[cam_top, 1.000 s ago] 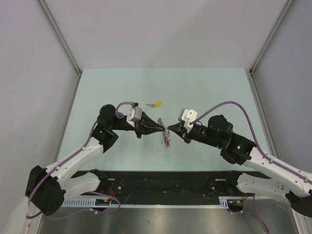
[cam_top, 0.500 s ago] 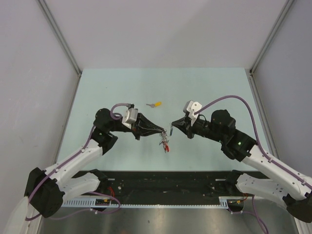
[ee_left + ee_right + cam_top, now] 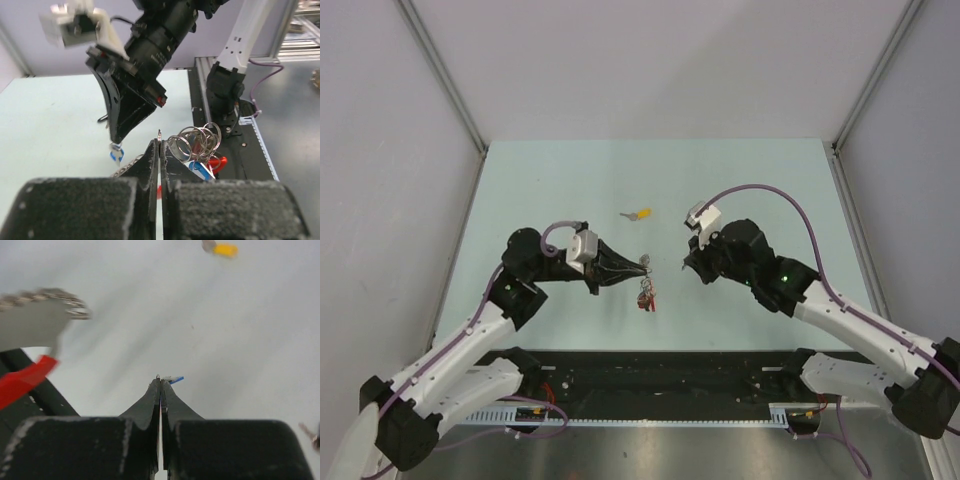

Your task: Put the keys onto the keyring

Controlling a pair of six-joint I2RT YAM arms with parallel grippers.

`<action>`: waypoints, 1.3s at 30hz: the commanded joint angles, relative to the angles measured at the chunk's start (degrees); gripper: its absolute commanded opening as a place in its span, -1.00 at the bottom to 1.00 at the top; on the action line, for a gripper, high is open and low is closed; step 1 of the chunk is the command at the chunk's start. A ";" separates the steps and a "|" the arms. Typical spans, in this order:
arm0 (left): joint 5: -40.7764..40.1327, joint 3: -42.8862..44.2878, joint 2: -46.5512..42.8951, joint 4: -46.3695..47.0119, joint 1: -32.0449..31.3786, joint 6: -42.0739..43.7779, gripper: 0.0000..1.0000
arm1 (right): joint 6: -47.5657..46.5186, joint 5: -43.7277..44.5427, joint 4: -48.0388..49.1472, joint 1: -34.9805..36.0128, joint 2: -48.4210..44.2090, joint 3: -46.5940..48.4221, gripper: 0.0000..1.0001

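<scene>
Tabletop (image 3: 750,180) pale green, yellow key (image 3: 640,214), grey walls (image 3: 650,60)

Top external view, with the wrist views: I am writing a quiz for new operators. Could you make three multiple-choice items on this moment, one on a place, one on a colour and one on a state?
1. Where does the yellow-capped key lie?
A. on the table, beyond both grippers
B. at the table's near left corner
C. beside the right arm's base

2. What colour is the cap of the key in the right gripper?
A. red
B. blue
C. green

3. How does the left gripper stand?
A. wide open and empty
B. shut, holding the keyring
C. half open over the table

Answers:
1 A, it lies alone on the far side of the fingertips.
2 B, the blue-capped key shows at its tip.
3 B, the fingers meet and the bunch hangs from them.
</scene>
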 commanded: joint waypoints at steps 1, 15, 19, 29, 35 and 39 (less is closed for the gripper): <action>-7.79 -1.67 -6.08 -11.82 -0.19 4.00 -1.00 | 9.02 12.59 -9.76 -0.51 3.63 0.59 -1.00; -20.28 -10.03 -17.35 -20.10 -0.28 -1.98 -1.00 | 12.28 23.34 3.92 6.86 24.19 -3.46 -1.00; -21.59 -9.76 -15.77 -20.63 -0.19 -2.59 -1.00 | 14.30 21.32 7.01 8.89 28.85 -3.54 -1.00; -30.03 -11.68 -9.00 -18.88 -0.28 -12.84 -1.00 | 17.39 17.53 10.36 9.51 25.20 -6.61 -0.22; -38.45 -9.34 0.13 -20.98 -2.65 -14.90 -1.00 | 18.44 19.46 7.90 8.37 10.19 -10.30 0.20; -39.88 -5.99 7.25 -22.04 -3.44 -13.67 -0.95 | 18.88 19.73 5.87 6.70 1.04 -12.85 0.38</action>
